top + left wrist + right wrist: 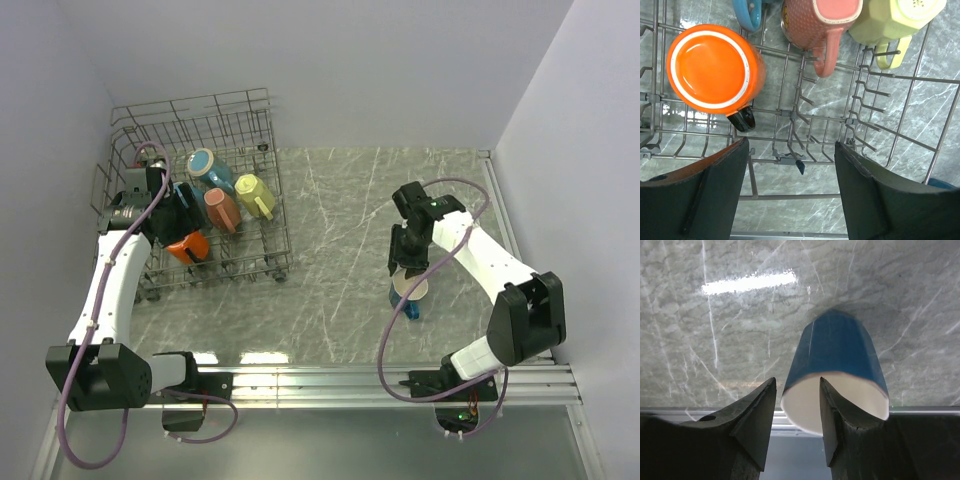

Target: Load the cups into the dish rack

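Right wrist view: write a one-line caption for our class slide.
Right gripper straddling the rim of a dark blue cup on the marbled table.
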Robot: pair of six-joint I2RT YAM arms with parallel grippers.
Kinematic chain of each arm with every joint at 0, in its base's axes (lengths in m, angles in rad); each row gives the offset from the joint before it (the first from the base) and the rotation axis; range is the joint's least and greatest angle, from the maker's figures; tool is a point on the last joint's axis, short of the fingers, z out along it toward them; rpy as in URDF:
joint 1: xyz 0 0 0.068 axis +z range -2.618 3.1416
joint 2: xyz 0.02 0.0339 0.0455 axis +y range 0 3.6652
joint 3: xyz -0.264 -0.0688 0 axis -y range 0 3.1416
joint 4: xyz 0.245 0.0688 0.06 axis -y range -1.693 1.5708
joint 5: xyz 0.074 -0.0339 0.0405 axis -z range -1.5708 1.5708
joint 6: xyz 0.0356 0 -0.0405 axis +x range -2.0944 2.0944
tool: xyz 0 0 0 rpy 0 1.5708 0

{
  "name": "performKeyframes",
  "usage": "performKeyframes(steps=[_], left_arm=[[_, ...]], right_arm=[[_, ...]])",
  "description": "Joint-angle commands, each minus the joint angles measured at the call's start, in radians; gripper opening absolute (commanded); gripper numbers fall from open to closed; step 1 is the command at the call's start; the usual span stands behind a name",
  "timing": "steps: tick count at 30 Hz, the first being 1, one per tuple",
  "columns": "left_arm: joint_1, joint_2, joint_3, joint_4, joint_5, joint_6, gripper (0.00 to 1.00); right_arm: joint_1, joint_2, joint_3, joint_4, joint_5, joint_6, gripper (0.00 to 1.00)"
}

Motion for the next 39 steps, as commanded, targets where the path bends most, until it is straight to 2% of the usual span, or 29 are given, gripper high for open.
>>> performKeyframes(steps=[1, 8, 14, 15, 19, 23, 27, 32, 33, 36, 37, 38, 39], left_arm=[[-0.001, -0.018, 0.009, 0.000, 0.019, 0.020, 0.75], [0.000, 0.008, 0.012, 0.011, 0.031, 0.023, 0.73], [0.000, 0.028, 0.030, 0.020, 0.037, 0.020, 0.73], [-0.001, 0.031, 0.030, 0.020, 0.037, 0.018, 0.73], [-0.001, 0.035, 0.029, 0.025, 0.039, 0.015, 0.73], [-0.003, 0.029, 0.024, 0.029, 0.039, 0.009, 0.73], [-0.001, 0.023, 0.027, 0.032, 0.041, 0.005, 0.73], [-0.001, 0.017, 0.070, 0.042, 0.071, -0.009, 0.73], [-0.001, 0.012, 0.079, 0.046, 0.082, -0.009, 0.73], [-0.001, -0.018, 0.104, 0.089, 0.152, -0.012, 0.77], [-0.001, -0.026, 0.113, 0.098, 0.180, -0.012, 0.78], [-0.001, -0.034, 0.116, 0.111, 0.212, -0.015, 0.79], [-0.001, -0.038, 0.118, 0.132, 0.240, -0.020, 0.83]], right_arm=[[-0.001, 0.020, -0.016, 0.054, 0.010, 0.009, 0.47], [0.016, 0.062, -0.044, 0.071, 0.010, 0.010, 0.46], [0.022, 0.066, -0.108, 0.088, -0.004, 0.013, 0.36], [0.024, 0.065, -0.113, 0.090, -0.004, 0.015, 0.27], [0.026, 0.063, -0.116, 0.085, 0.003, 0.012, 0.03], [0.026, 0.057, -0.078, 0.067, 0.016, 0.007, 0.00], [0.026, 0.068, 0.064, 0.006, 0.010, 0.007, 0.00], [0.022, 0.163, 0.465, -0.102, 0.010, 0.016, 0.00], [0.021, 0.196, 0.594, -0.132, 0.008, 0.025, 0.00], [0.000, 0.264, 0.835, -0.150, -0.085, 0.051, 0.00], [-0.007, 0.273, 0.876, -0.131, -0.139, 0.064, 0.00], [-0.020, 0.278, 0.907, -0.102, -0.255, 0.081, 0.00], [-0.027, 0.273, 0.925, -0.026, -0.307, 0.134, 0.00]])
